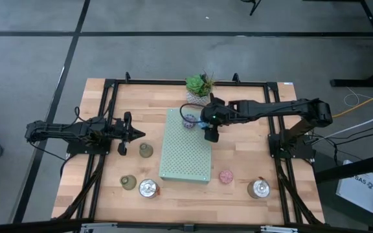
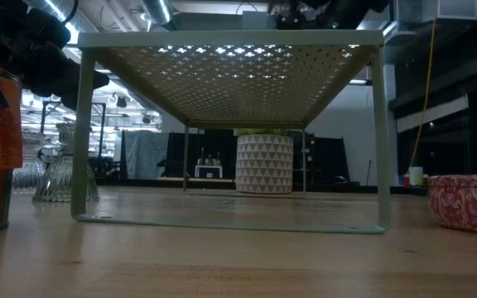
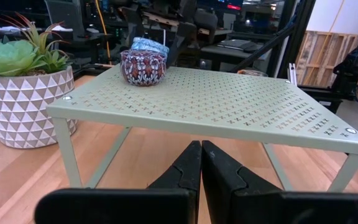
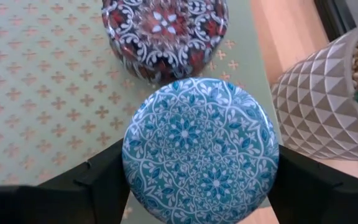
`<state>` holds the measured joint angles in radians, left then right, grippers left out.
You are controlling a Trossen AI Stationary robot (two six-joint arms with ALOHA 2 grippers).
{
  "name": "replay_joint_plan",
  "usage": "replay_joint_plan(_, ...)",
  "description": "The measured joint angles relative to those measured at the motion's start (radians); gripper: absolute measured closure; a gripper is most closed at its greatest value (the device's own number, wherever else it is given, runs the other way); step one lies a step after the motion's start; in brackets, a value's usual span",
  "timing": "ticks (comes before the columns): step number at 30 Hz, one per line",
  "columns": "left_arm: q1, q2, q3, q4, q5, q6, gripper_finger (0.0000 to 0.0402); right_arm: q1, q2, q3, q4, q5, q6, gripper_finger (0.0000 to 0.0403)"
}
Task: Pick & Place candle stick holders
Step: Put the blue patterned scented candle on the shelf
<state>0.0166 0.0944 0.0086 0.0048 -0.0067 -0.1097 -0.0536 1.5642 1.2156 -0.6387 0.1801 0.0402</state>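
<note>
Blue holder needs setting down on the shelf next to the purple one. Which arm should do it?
Right. The right gripper already holds the blue holder over the green shelf, just beside the purple holder. The left gripper is shut and empty, off the shelf's left side.

Lab: framed wooden table (image 1: 238, 194), concrete floor (image 1: 173, 52)

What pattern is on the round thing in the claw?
Blue floral holder; right wrist view.

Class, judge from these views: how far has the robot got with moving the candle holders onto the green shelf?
Done: the purple holder sits on the shelf. In hand: the right tool grips the blue holder above the shelf, beside the purple one. Left: the pink, two silver and two olive holders on the table. The left tool waits shut.
</note>
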Motion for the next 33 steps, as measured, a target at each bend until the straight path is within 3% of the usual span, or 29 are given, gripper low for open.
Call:
replay_joint_plan(26,0.000,0.000,0.000,0.000,0.000,0.000,0.0395,0.008,0.007,-0.002,0.049,0.000,-0.067,0.0075)
replay_joint_plan(33,0.000,0.000,0.000,0.000,0.000,0.000,0.0395,0.008,0.007,-0.002,0.062,-0.059,-0.067,0.0075)
